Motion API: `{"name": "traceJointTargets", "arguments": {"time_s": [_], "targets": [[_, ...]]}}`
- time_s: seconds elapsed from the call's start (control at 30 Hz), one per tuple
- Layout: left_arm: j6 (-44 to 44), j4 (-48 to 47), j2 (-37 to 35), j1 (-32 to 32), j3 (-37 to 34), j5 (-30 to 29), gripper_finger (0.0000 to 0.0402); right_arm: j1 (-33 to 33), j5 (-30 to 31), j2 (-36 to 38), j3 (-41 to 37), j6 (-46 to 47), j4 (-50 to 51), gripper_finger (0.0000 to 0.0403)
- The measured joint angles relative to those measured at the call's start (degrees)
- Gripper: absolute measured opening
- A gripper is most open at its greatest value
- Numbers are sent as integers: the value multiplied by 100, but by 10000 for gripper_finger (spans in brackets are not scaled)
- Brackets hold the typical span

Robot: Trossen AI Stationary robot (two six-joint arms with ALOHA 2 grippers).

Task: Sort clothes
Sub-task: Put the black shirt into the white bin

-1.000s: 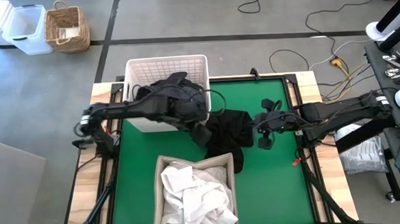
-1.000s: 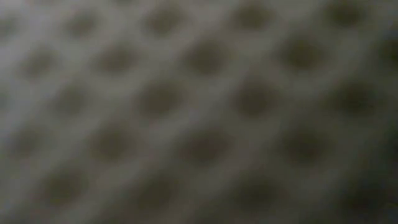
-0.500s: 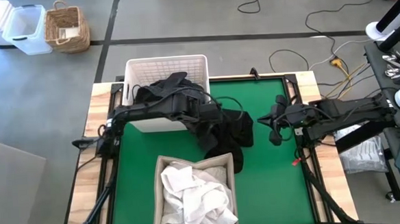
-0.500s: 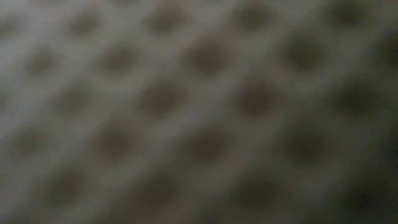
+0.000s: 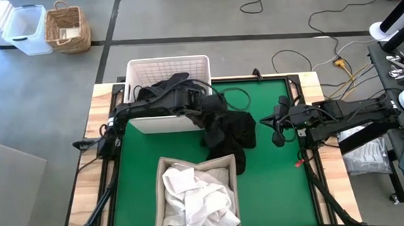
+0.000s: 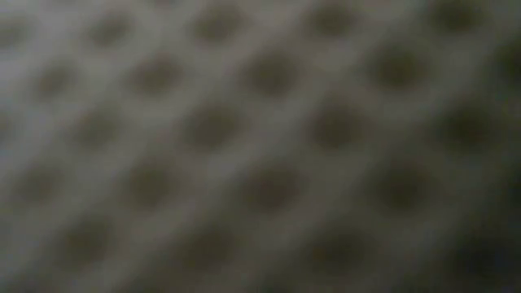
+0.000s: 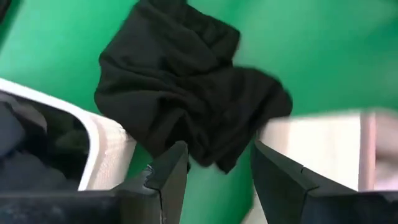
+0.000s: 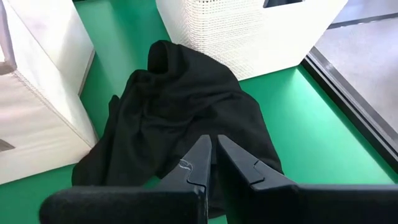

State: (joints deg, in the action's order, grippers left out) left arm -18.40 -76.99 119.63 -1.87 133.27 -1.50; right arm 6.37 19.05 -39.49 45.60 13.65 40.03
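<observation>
White garments (image 5: 196, 193) in beige bin (image 5: 159, 176)

No readable text or labels

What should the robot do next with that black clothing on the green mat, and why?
Probably lower the left gripper onto the black garment and close. Its fingers stand apart right above the garment, which lies loose on the green mat between the white basket and the fabric bin. The right gripper is shut and empty.
</observation>
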Motion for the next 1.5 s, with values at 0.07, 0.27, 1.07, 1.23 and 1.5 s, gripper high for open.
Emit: {"name": "traceJointTargets", "arguments": {"time_s": [0.07, 0.27, 1.07, 1.23, 1.5], "targets": [[-552, 115, 12, -42, -10, 46, 155, -2, 0, -1, 0, -9, 1, 18], [-1307, 374, 274, -33, -24, 55, 155, 0, -2, -2, -4, -34, 56, 18], [-2748, 1010, 807, -6, -24, -219, 155, 0, -142, 1212, -255, 136, 437, 18], [-3324, 991, 811, 75, -68, -416, 155, 0, -170, 1245, -297, 139, 445, 18], [-3991, 922, 874, 253, -96, -819, 155, 0, -432, 1248, -343, -85, 466, 18]]}}
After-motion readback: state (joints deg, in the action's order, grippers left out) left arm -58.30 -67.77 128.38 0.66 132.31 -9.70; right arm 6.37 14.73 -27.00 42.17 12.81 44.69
